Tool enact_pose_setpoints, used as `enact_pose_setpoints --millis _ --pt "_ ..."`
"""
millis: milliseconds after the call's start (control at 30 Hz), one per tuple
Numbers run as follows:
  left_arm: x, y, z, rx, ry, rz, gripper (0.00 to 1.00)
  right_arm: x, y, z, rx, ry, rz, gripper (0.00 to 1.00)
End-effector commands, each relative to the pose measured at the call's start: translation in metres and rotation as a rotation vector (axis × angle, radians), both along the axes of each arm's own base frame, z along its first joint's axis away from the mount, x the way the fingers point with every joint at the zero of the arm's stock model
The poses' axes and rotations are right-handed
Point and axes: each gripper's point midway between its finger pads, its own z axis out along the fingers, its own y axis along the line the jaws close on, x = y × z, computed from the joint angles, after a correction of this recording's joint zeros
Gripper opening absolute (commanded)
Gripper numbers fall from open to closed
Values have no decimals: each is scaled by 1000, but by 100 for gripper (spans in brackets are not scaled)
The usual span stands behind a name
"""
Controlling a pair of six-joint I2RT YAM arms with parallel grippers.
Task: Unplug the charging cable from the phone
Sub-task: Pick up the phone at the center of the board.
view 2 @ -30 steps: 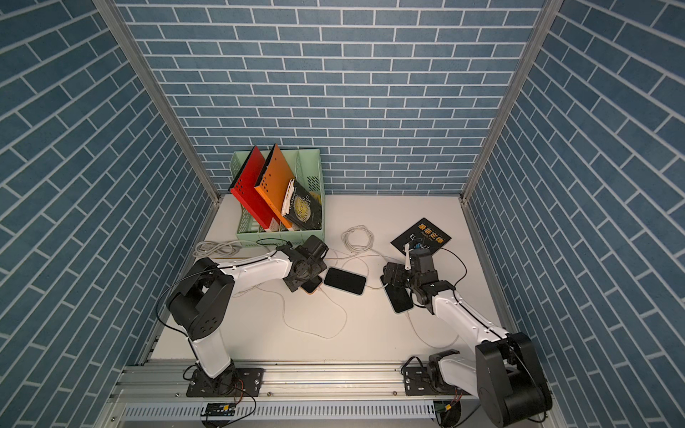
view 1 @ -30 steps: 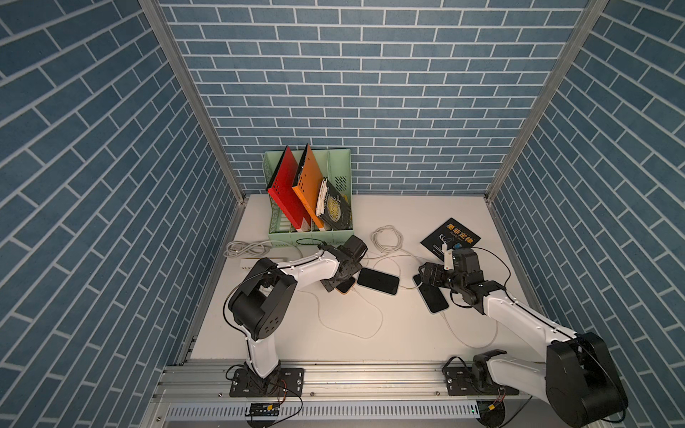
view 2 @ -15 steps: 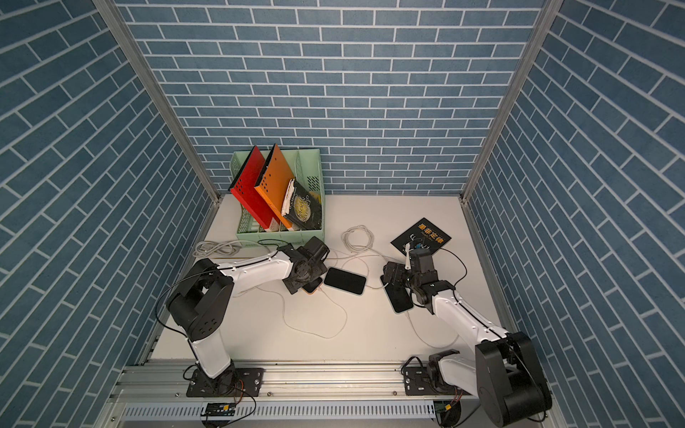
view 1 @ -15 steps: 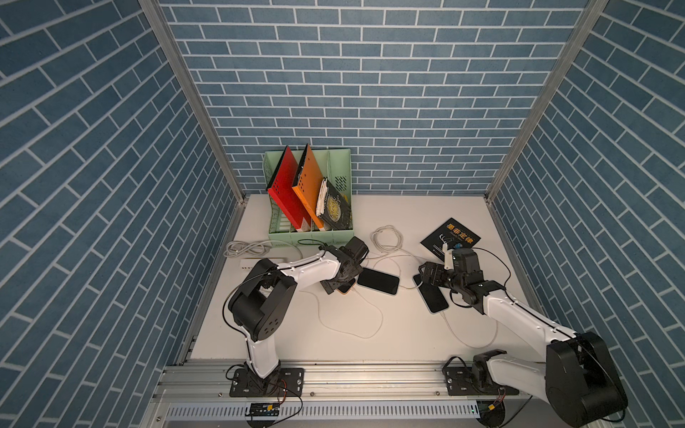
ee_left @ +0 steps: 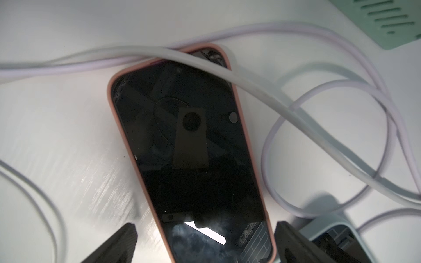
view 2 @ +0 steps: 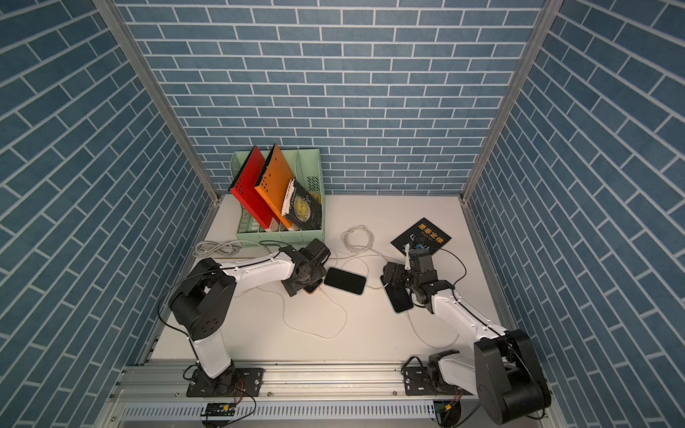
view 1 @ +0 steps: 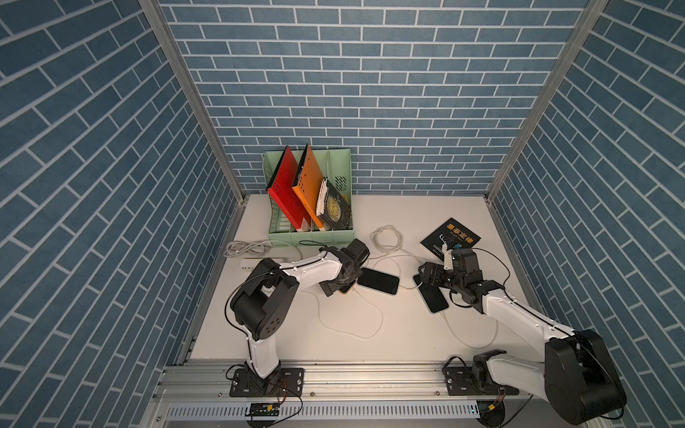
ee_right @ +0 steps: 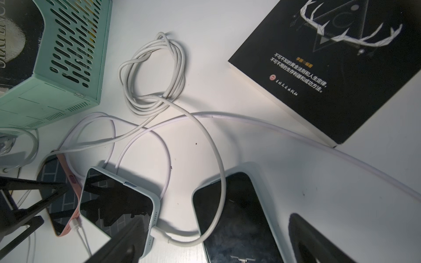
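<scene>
Both gaping (empty): left claw [ee_left: 205,225] astride pink-cased phone [ee_left: 189,148], right claw [ee_right: 215,218] above table [ee_right: 262,150].

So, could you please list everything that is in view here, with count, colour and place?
pink-cased phone: one, dark screen, below the left gripper
pale-blue-cased phone: one, dark screen, centre
third phone: one, pale case, below the right gripper
cables: several, white, looped across the table, one coiled
file organiser: one, mint green, back left
red folder: one, leaning in the organiser
orange folder: one, beside it
dark book: one, black and gold, in the organiser
black book: one, flat, back right
table: one, white
left gripper: one, black, open
right gripper: one, black, open
</scene>
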Motion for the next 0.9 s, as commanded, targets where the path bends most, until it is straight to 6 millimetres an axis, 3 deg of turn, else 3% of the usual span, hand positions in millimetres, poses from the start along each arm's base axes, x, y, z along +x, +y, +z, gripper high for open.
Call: enact_pose_setpoints --millis 0,533,867 --pt "2 1 -1 42 8 -6 100 0 1 0 13 8 -16 100" --pt "-8 7 -16 94 64 -26 98 0 0 -4 9 16 -19 99" --pt "-25 29 -5 119 41 -19 95 0 2 -8 26 24 -19 100"
